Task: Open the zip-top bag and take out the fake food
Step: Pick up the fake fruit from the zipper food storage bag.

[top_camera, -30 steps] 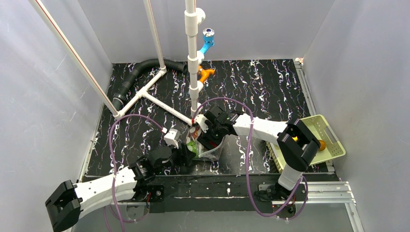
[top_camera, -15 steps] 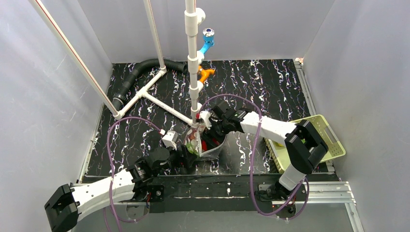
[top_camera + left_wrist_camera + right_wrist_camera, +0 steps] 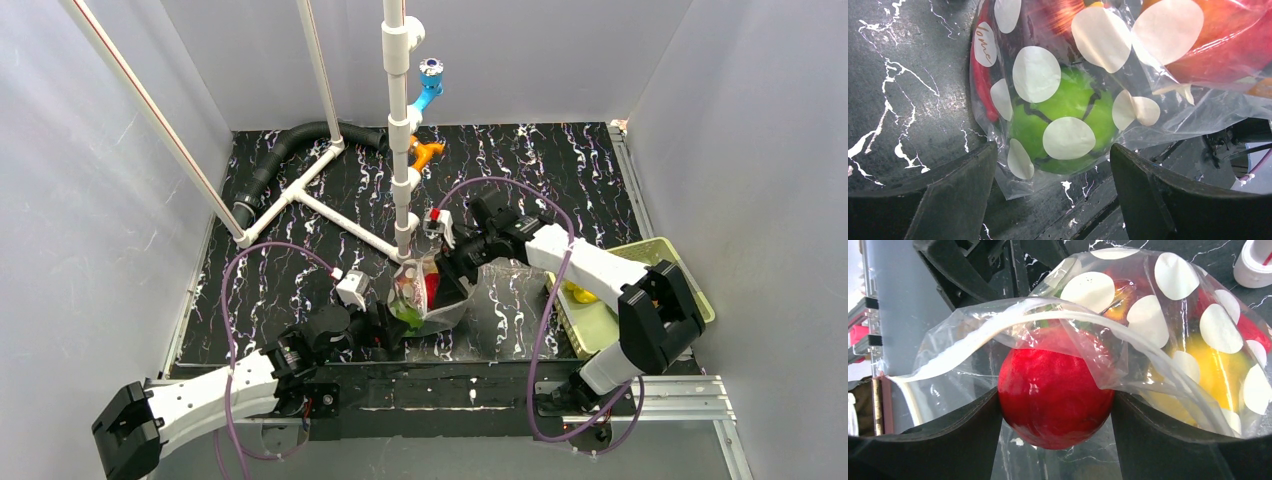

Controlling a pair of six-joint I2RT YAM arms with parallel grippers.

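Walls: pale grey panels, back (image 3: 520, 60), left (image 3: 90, 200), right (image 3: 760, 150); faint scuffs on left one.
Tabletop (image 3: 540, 170): black, white marble-style veining, dull sheen toward near edge.
Edges: aluminium rail (image 3: 660, 392) along near side, pale strip (image 3: 632, 185) down right side.
Pipework: white PVC upright (image 3: 397, 120) mid-table, with blue fitting (image 3: 428, 92) and orange fitting (image 3: 425, 153) just beside it; slanted white pipe (image 3: 150, 110) at left, joined to low tee frame (image 3: 300, 190).
Hose: black corrugated hose (image 3: 290, 145), far-left corner, curving beside tee frame.
Basket: pale yellow-green mesh basket (image 3: 690, 285), right edge, overhanging slightly.
Light: even, diffuse, soft shadows only.
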